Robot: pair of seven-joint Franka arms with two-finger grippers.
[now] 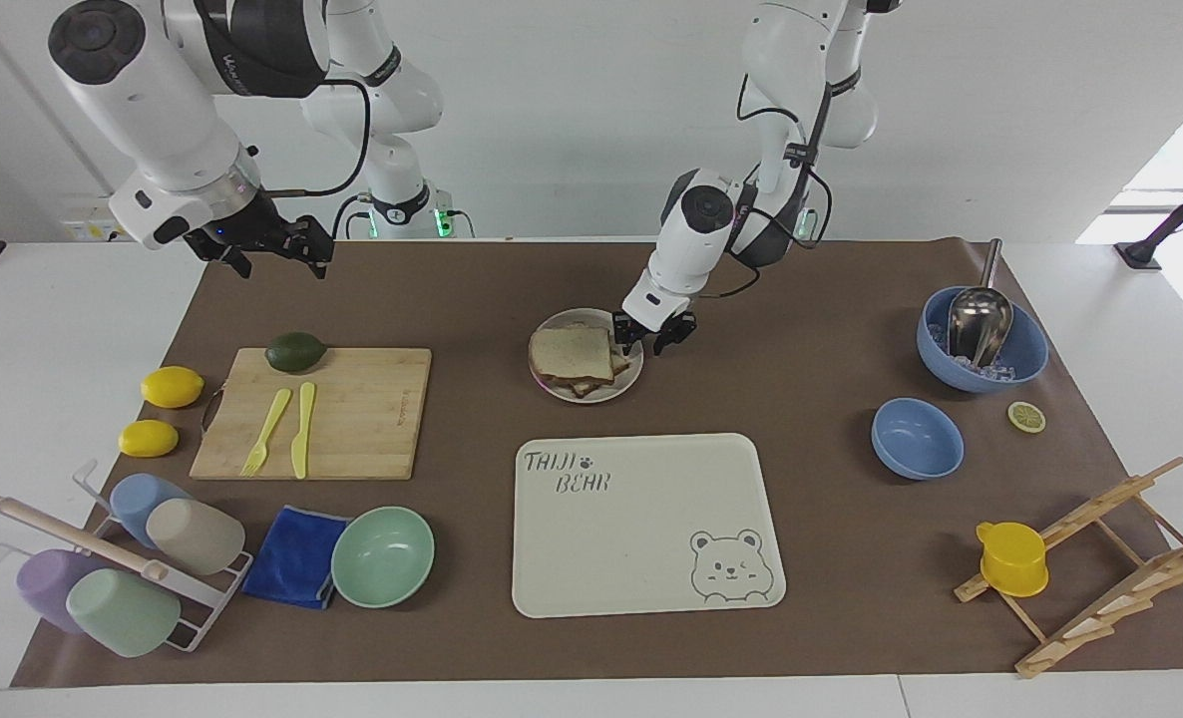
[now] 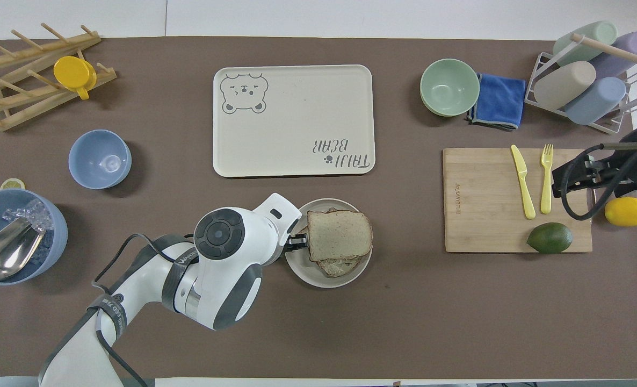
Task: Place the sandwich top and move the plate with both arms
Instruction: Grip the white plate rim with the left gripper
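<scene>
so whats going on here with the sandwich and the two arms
The sandwich top already lies on the stack on the plate, which sits between the robots and the bear-print tray. The left hand is down at the plate's rim on the left arm's side, its fingers either side of the edge, apparently about to grip it. The right arm waits, its open hand raised over the mat's corner near the cutting board.
</scene>
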